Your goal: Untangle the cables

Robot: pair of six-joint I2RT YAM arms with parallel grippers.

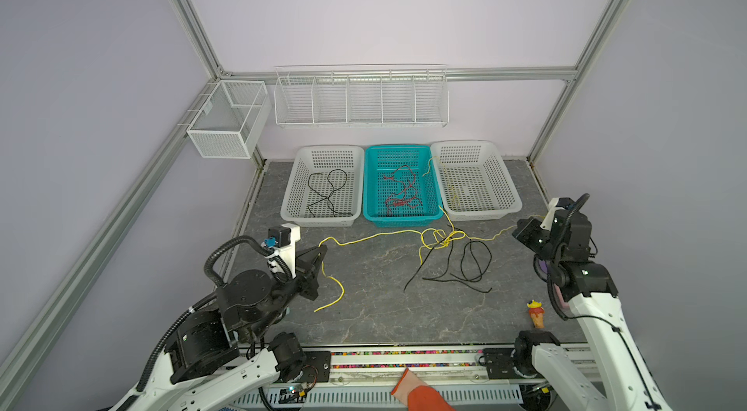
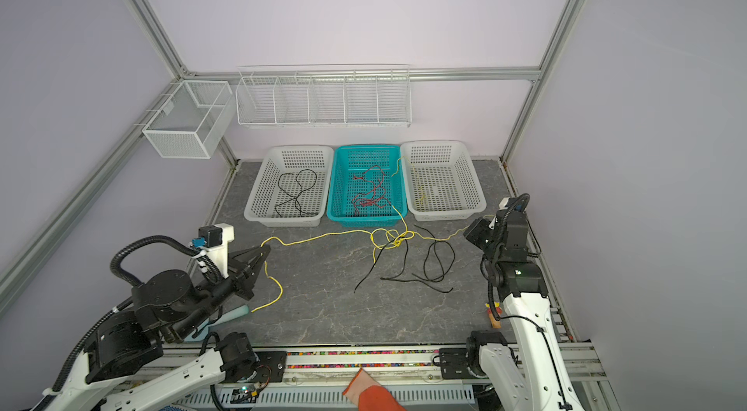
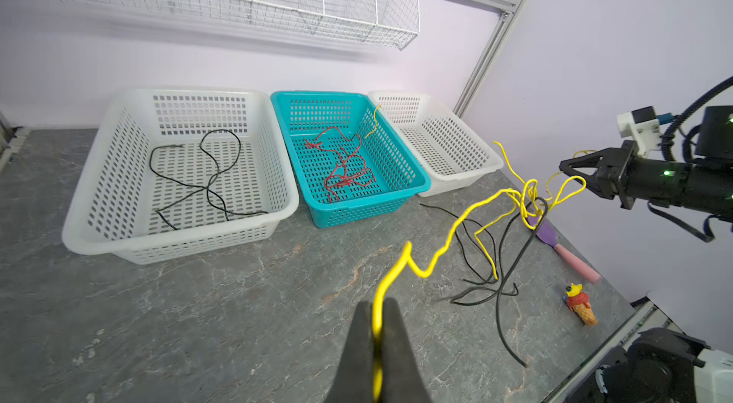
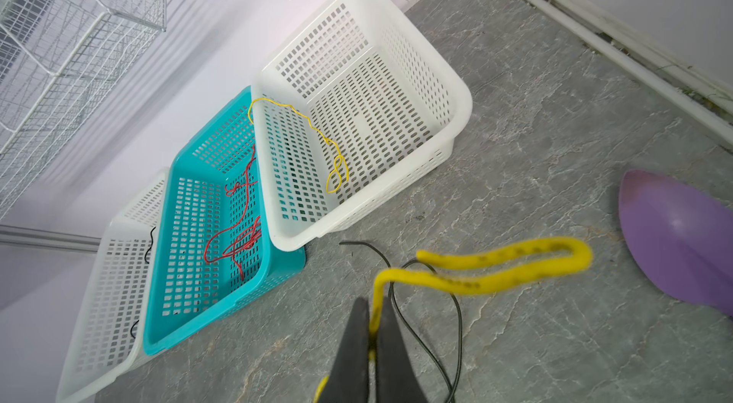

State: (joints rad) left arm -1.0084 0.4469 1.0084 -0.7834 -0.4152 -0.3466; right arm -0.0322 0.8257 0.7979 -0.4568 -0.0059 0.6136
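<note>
Two grips on yellow cable (image 4: pixel 476 285) — left pincer (image 3: pixel 377 304) clamped on one stretch, right pincer (image 4: pixel 372 304) clamped on another. Knot (image 1: pixel 438 238) mid-worktop (image 1: pixel 376 320) between them, black cable (image 1: pixel 475 263) caught in it. Stuff looks light, limp, thin, probably slippery, no stiffness to push with — I'd take hold just beside knot, pull gently, else it cinches tighter.

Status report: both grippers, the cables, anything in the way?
Left gripper, right gripper shut on yellow cable. Knot with black cable mid-table, not undone. Purple spatula near right gripper.
</note>
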